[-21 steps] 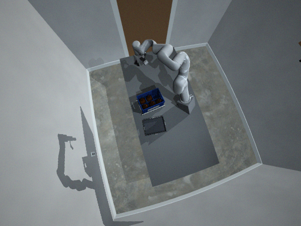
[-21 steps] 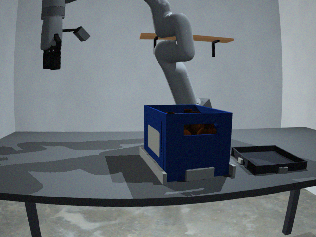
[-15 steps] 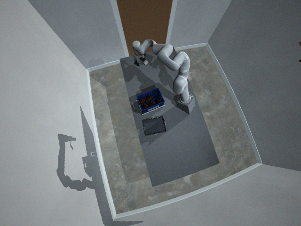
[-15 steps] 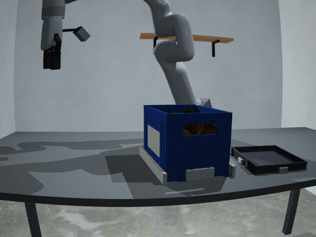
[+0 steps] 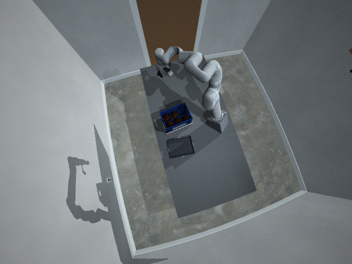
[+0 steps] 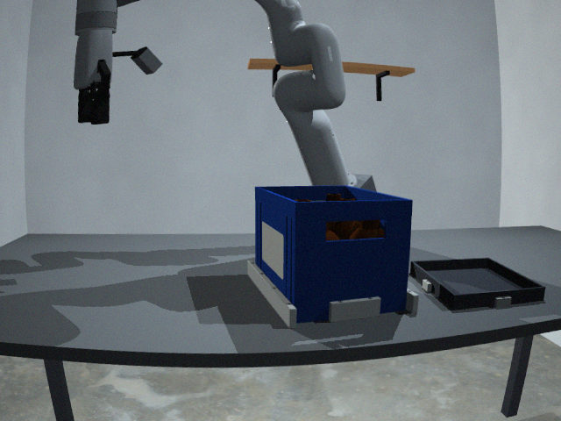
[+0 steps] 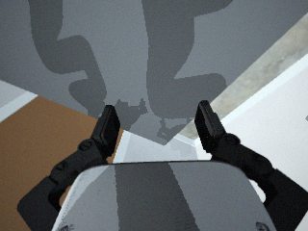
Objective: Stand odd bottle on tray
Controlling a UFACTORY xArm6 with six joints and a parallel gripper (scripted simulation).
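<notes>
Top view: blue crate (image 5: 168,128) (image 6: 353,272), open top, level on counter (image 5: 213,176) (image 6: 158,324). Five brown bottles (image 5: 174,114) (image 6: 355,230) inside, look upright, at roughly 3, 5, 7:30, 9 and 11 o'clock from crate centre. Neck differences too small to tell. Black low-walled rectangular tray (image 5: 181,155) (image 6: 475,300), flat on counter, near crate at 6 o'clock.

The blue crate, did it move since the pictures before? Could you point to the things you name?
No. In both the top and outside views, the crate (image 5: 179,126) (image 6: 353,267) sits in the same spot beside the tray (image 5: 192,145) (image 6: 498,296).
</notes>
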